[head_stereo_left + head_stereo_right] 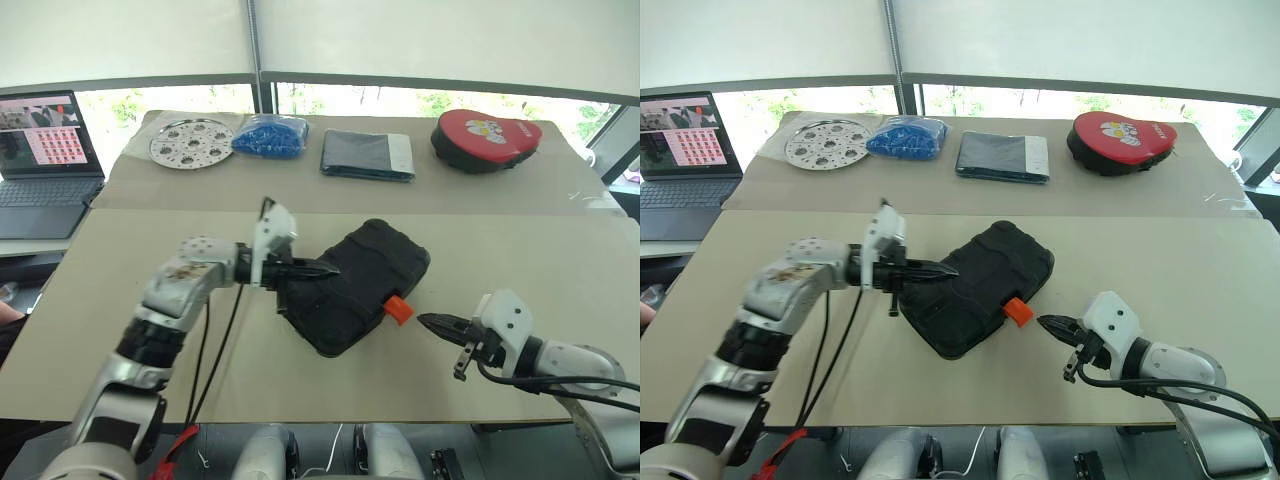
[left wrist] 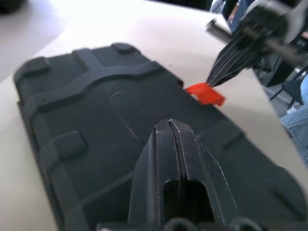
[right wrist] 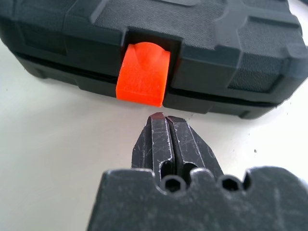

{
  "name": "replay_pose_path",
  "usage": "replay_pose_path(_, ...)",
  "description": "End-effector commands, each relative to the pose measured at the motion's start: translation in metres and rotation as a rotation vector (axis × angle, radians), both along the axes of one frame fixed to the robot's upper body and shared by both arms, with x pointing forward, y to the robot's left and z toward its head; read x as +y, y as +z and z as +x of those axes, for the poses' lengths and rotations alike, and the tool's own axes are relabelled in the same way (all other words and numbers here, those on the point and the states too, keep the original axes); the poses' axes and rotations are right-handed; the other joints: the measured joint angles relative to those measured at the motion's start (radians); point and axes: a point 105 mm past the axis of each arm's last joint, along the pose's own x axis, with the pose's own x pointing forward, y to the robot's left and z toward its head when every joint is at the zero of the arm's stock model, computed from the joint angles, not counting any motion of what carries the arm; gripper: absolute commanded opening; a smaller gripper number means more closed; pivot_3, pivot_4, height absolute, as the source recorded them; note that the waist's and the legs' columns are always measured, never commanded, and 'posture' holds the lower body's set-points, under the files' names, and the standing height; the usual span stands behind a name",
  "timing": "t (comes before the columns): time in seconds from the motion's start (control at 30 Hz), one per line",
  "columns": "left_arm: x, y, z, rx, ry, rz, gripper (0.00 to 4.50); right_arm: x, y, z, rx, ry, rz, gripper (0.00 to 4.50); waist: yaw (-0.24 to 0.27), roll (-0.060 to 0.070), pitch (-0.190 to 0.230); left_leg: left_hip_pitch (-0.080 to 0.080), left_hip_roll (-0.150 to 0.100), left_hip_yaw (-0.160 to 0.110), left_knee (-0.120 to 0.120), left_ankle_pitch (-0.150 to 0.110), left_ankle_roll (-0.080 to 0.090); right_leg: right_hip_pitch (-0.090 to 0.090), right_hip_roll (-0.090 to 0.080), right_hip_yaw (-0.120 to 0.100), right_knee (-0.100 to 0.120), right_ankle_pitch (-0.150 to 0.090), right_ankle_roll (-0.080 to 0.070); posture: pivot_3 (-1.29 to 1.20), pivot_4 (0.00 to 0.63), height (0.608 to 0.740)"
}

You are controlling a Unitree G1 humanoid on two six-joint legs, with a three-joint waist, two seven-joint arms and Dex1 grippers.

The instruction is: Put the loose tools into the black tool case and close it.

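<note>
The black tool case lies closed and slanted in the middle of the near table, its textured lid up. Its small orange latch sticks out of the front edge. My left gripper is shut and empty, hovering level over the case's left end, pointing right. My right gripper is shut and empty too, its tip a short way in front of the latch without touching it. The loose tools are out of view.
On the far table lie a perforated metal plate, a blue bag, a flat dark folder and a red rounded pouch. A laptop stands open at the far left. A black cable hangs under my left arm.
</note>
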Motion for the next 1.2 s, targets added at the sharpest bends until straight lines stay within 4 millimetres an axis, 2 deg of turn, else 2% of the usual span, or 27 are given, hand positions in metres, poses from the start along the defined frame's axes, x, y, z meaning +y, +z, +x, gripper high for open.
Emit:
replay_pose_path(0.03, -0.016, -0.006, 0.008, -0.083, -0.01, 0.077, 0.05, 0.008, 0.016, -0.003, -0.037, 0.005, 0.024, 0.0, 0.003, 0.0, 0.0, 0.0, 0.0, 0.0, 0.0, 0.0, 0.0, 0.0, 0.0, 0.0, 0.0, 0.0, 0.0, 0.0, 0.15, 0.74)
replay_pose_path(0.07, -0.017, -0.008, 0.009, -0.089, -0.013, 0.087, 0.05, 0.008, 0.017, -0.003, -0.036, 0.002, 0.028, 0.0, 0.004, 0.0, 0.0, 0.0, 0.0, 0.0, 0.0, 0.0, 0.0, 0.0, 0.0, 0.0, 0.0, 0.0, 0.0, 0.0, 0.15, 0.74)
replay_pose_path(0.2, -0.023, -0.044, 0.004, -0.018, -0.033, 0.197, 0.05, 0.014, 0.016, 0.002, -0.039, 0.025, 0.012, 0.0, 0.004, 0.0, -0.001, 0.0, 0.0, 0.0, 0.001, -0.001, 0.002, 0.001, -0.001, 0.0, -0.001, 0.0, 0.0, 0.0, 0.15, 0.74)
replay_pose_path(0.27, -0.021, -0.05, 0.005, -0.015, -0.027, 0.216, 0.05, 0.016, 0.014, 0.001, -0.029, 0.037, 0.013, 0.0, 0.009, 0.0, -0.003, 0.001, 0.0, 0.0, 0.001, -0.002, 0.003, 0.002, -0.001, 0.0, -0.001, 0.0, 0.0, 0.0, 0.15, 0.74)
replay_pose_path(0.63, -0.02, -0.054, 0.003, 0.002, -0.02, 0.207, 0.05, 0.004, -0.003, -0.012, 0.062, 0.039, -0.057, 0.0, 0.009, -0.001, -0.009, 0.001, 0.0, -0.001, 0.003, -0.004, 0.006, 0.003, -0.003, 0.0, 0.0, 0.0, 0.0, 0.0, 0.15, 0.74)
replay_pose_path(1.2, -0.019, -0.061, 0.001, 0.023, -0.008, 0.212, 0.05, 0.017, -0.003, 0.011, 0.032, 0.063, -0.049, 0.0, 0.005, -0.001, -0.012, 0.001, 0.0, -0.001, 0.004, -0.005, 0.009, 0.003, -0.003, 0.0, 0.0, 0.0, 0.0, 0.0, 0.15, 0.74)
